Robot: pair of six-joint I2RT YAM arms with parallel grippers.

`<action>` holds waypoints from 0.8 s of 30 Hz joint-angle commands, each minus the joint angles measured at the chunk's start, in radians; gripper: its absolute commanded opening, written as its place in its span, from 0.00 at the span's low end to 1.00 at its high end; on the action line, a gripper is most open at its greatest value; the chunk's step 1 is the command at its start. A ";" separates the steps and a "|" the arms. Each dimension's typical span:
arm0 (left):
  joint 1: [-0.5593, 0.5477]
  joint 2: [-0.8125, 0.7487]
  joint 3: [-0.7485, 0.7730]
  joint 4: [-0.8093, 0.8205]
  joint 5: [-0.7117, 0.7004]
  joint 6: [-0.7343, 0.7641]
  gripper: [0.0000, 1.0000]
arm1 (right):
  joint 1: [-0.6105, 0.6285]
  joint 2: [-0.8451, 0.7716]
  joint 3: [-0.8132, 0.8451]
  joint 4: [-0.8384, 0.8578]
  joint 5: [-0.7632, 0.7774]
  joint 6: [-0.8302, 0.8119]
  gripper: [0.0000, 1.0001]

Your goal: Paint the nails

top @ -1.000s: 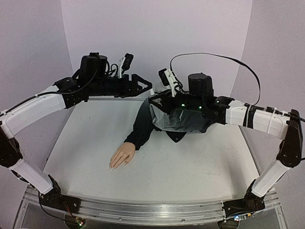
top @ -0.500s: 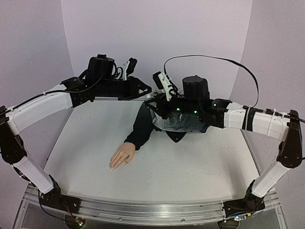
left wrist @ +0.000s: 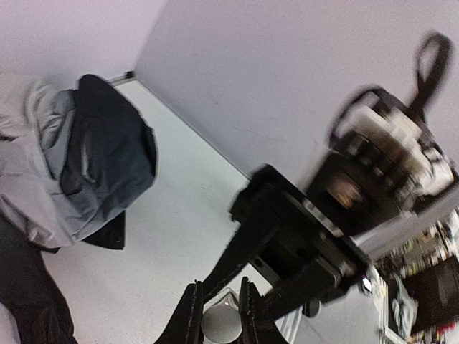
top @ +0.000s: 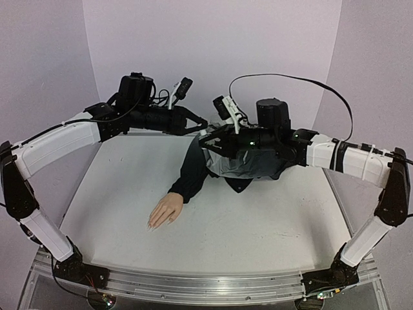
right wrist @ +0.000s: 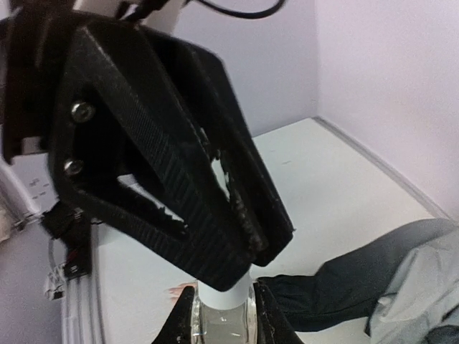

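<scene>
The flesh-coloured mannequin hand (top: pixel 164 212) lies palm down on the white table, its dark sleeve (top: pixel 193 169) running back to the right. Its pale nails (top: pixel 152 225) point toward the front left, far from both grippers. High over the back of the table the two grippers meet. My right gripper (right wrist: pixel 222 322) is shut on a small glass bottle (right wrist: pixel 221 324) with a white cap (right wrist: pixel 231 299). My left gripper (left wrist: pixel 219 315) comes from the opposite side and is shut on that round white cap (left wrist: pixel 221 324). In the top view the bottle is hidden between the left gripper (top: pixel 204 123) and right gripper (top: pixel 205 137).
A grey and dark jacket (top: pixel 248 166) lies bunched under the right arm at the back of the table. Lilac walls close in the back and both sides. A metal rail (top: pixel 193 284) runs along the near edge.
The left gripper has reached right to the bottle held by the right gripper and closed on its cap. The right gripper has shifted slightly and kept its hold.
</scene>
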 commanded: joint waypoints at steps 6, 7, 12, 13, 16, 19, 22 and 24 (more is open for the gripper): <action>-0.033 -0.057 0.049 0.120 0.718 0.364 0.00 | -0.035 -0.033 0.081 0.211 -0.993 0.146 0.00; -0.033 -0.056 0.054 0.123 0.728 0.368 0.00 | -0.035 -0.046 0.065 0.211 -0.962 0.146 0.00; -0.032 -0.043 0.067 0.128 0.702 0.324 0.00 | -0.035 -0.089 0.015 0.209 -0.813 0.124 0.00; -0.031 -0.046 0.067 0.128 0.662 0.305 0.03 | -0.036 -0.090 0.012 0.206 -0.776 0.120 0.00; -0.027 -0.080 0.030 0.127 0.417 0.259 0.40 | -0.037 -0.087 0.006 0.179 -0.618 0.084 0.00; -0.025 -0.125 -0.009 0.101 0.168 0.220 0.68 | -0.037 -0.084 -0.001 0.128 -0.430 0.028 0.00; -0.025 -0.142 0.018 0.002 -0.106 0.121 0.76 | -0.037 -0.073 -0.016 0.110 -0.261 0.003 0.00; -0.025 -0.149 0.024 -0.075 -0.273 0.012 0.79 | -0.037 -0.065 -0.021 0.109 -0.204 0.002 0.00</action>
